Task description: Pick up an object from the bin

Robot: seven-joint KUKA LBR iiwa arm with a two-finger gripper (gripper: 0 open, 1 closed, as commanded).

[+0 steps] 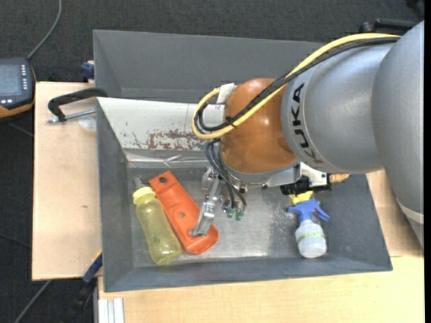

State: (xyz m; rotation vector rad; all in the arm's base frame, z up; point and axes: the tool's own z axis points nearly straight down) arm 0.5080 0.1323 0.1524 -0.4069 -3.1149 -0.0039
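gripper (203,224) low inside grey metal bin (113,200), down at the near end of flat orange plastic bar with holes (174,204). the bar lies diagonally on the floor, left of centre. open or closed: cannot tell. translucent yellow plastic bottle with yellow cap (155,231) lies just beside the bar's left. white spray bottle with blue trigger (310,231) lies well apart, right.

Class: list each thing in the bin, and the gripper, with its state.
Translucent yellow plastic bottle: on its side, capped.
Flat orange plastic piece: lying diagonally beside it.
White spray bottle, blue trigger: lying down, right side.
Gripper: low over the orange piece's end.
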